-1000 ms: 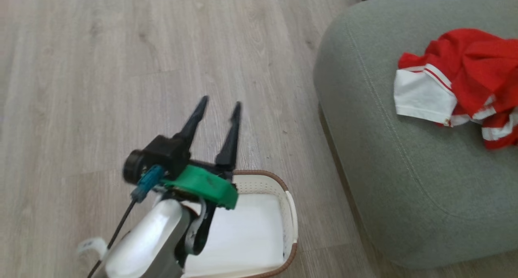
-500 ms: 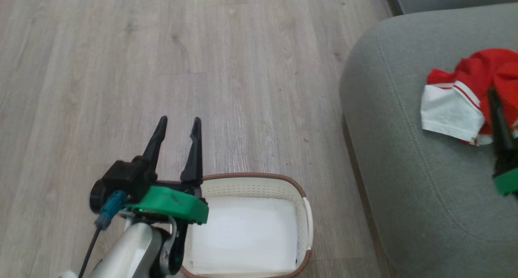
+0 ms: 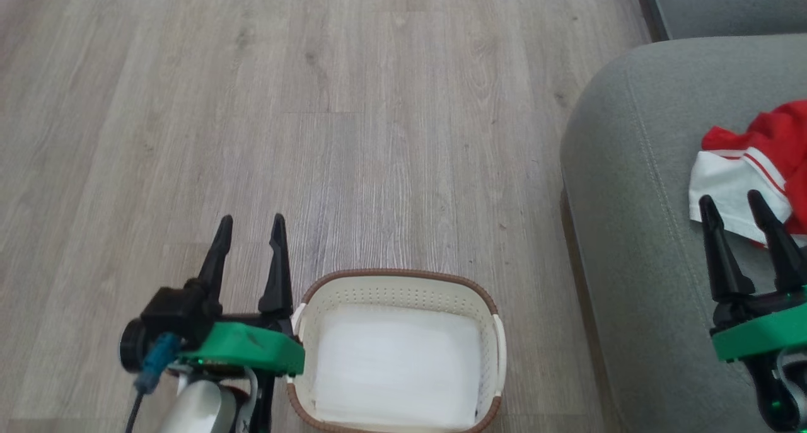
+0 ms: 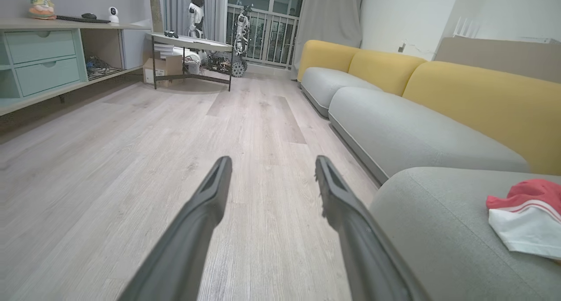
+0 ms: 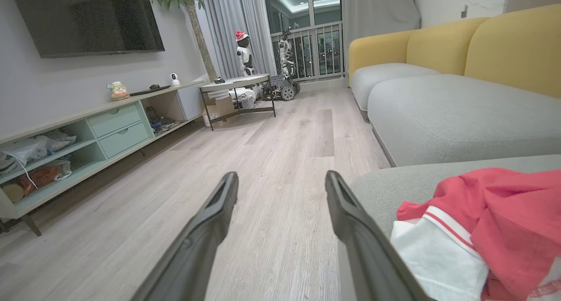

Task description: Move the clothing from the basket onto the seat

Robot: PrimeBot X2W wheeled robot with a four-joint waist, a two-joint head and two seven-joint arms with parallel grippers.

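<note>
Left gripper (image 3: 251, 219) had slid off the basket (image 3: 397, 273) to its left, fingers spread. Your right gripper (image 3: 730, 198), also spread, hung over the seat (image 3: 630, 200), clothing (image 3: 763, 149) just past its tips. You needed a straight pull-back, snagging nothing.

A: The floor (image 3: 378, 137)?
B: Pale grey wood-grain planks, smooth, faint sheen.
A: And the basket (image 3: 391, 291)?
B: Cream plastic, smooth, its walls punched with small holes; the rim (image 3: 397, 273) is brown with a woven look.
A: The seat (image 3: 630, 200)?
B: Grey-green cloth, matt, finely woven, with stitched seams. The clothing (image 3: 731, 181) on it is soft red cloth with white panels.
A: The left gripper (image 3: 251, 222) and right gripper (image 3: 730, 200)?
B: Dark matt fingers (image 3: 217, 256), plastic by the look; green plastic mounts (image 3: 246, 354), slightly glossy.
</note>
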